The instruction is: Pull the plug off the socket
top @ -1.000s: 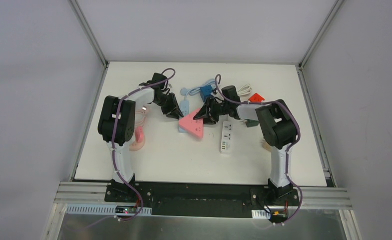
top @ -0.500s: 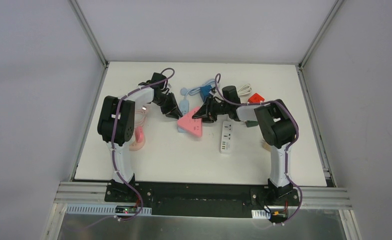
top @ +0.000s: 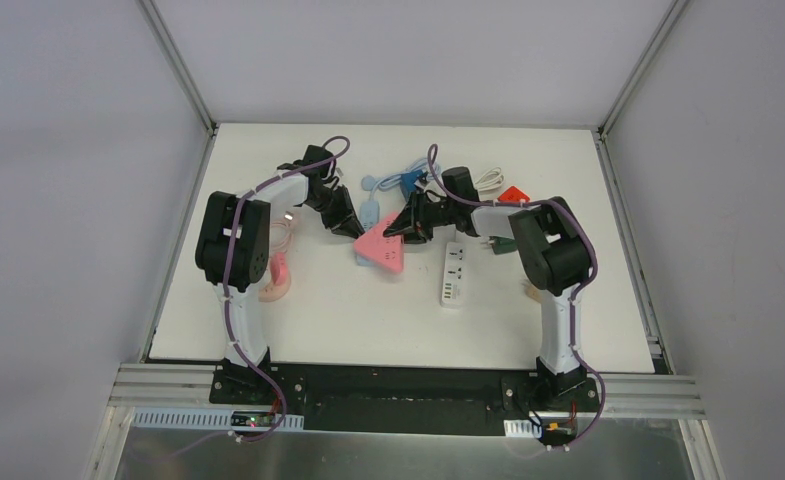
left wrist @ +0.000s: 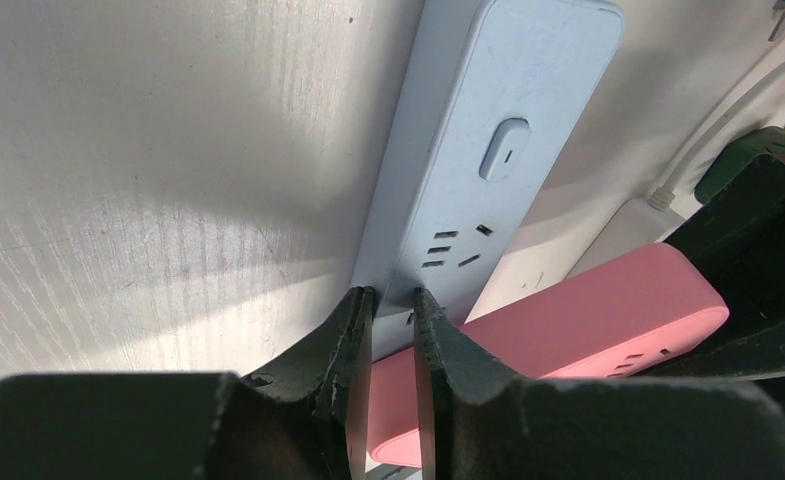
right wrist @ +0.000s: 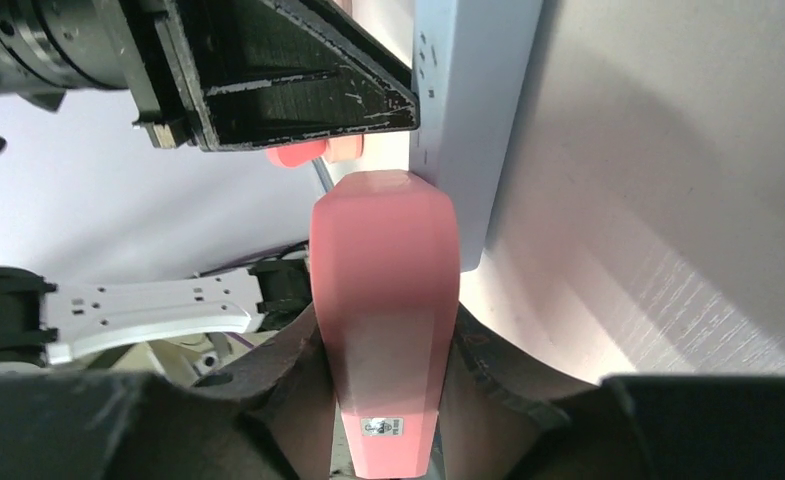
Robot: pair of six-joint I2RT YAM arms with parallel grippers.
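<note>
Pink socket (right wrist: 386, 300) held by right fingers (right wrist: 488, 375); left fingers (left wrist: 338, 350) touch blue strip (left wrist: 488, 120).

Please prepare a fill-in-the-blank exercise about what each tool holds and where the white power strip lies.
The right tool grips the ______.
The left tool pinches the ______.
In the top view, the white power strip lies to the robot's ______ of both.
Missing words: pink power strip; light blue power strip; right.

Left arm (top: 273, 188) and right arm (top: 553, 255) angled inward; left fingers (left wrist: 338, 340) nearly touching, right fingers (right wrist: 493, 385) wider, in a grip
</note>
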